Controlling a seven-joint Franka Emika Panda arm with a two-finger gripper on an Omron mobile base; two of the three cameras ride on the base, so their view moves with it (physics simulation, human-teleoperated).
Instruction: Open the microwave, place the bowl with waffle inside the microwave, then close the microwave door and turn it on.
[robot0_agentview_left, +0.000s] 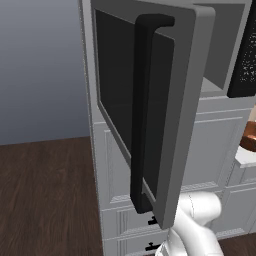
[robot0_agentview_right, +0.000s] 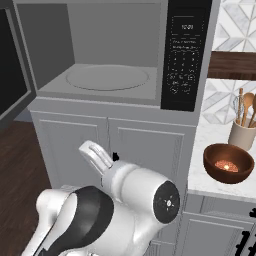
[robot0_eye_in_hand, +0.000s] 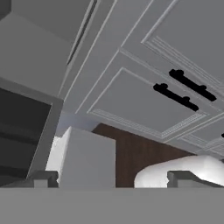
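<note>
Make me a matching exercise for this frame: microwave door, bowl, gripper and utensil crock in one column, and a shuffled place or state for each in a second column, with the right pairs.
Things:
1. microwave door
2. bowl
3. gripper
4. utensil crock

Place or state:
A. on the white counter, brown, to the right of the microwave
B. swung wide open
C. jaws open, holding nothing
D. behind the bowl, holding wooden spoons

Pairs: 1-B, 2-A, 3-C, 4-D

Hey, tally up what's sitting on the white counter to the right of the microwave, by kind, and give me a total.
Brown bowl: 1
Cream utensil crock: 1
Wooden spoons in the crock: 2 or 3, hard to separate
Total: 2 standing items, plus the utensils
</note>
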